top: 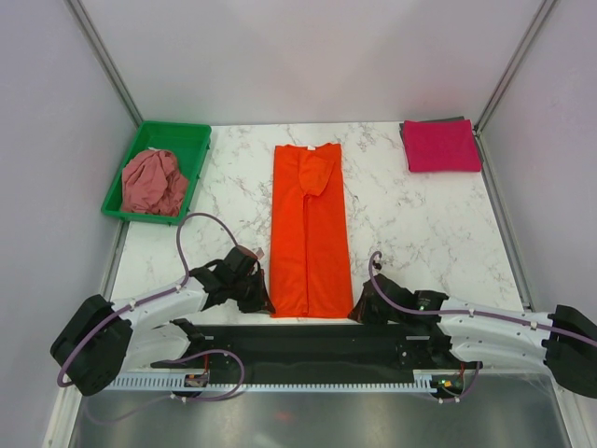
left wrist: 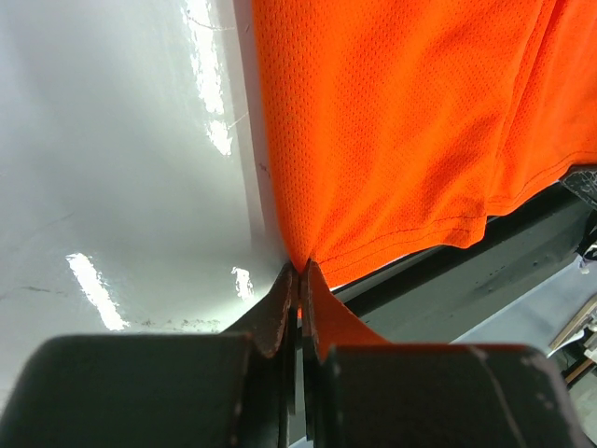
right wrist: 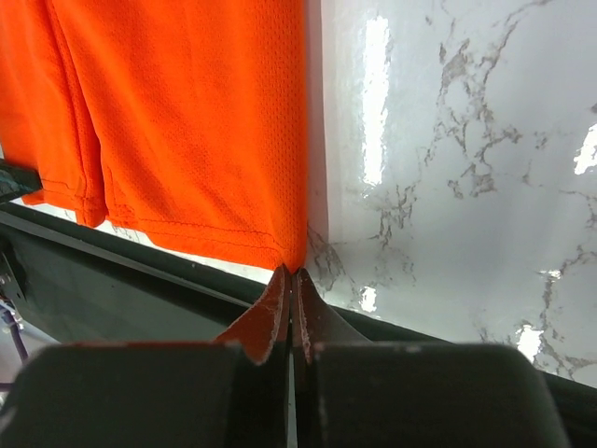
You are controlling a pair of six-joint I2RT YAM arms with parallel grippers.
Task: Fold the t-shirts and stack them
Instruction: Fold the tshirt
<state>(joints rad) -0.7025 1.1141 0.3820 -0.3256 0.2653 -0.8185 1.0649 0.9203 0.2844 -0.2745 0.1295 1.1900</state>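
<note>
A green plastic tray (top: 191,140) is placed far left. The white marbled tabletop (top: 420,224) is enclosed by pale walls (top: 308,56).

Three t-shirts (top: 311,233) (top: 154,182) (top: 441,146), one green tray (top: 183,136), two claws (top: 268,303) (top: 355,313)

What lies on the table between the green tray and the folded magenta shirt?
The orange t-shirt, its collar end, with bare table on both sides; the top view shows it.

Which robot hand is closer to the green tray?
Left. The left gripper pinches the near left corner of the orange t-shirt; the green tray sits farther back, to its left. The right gripper pinches the near right corner, farther across.
</note>
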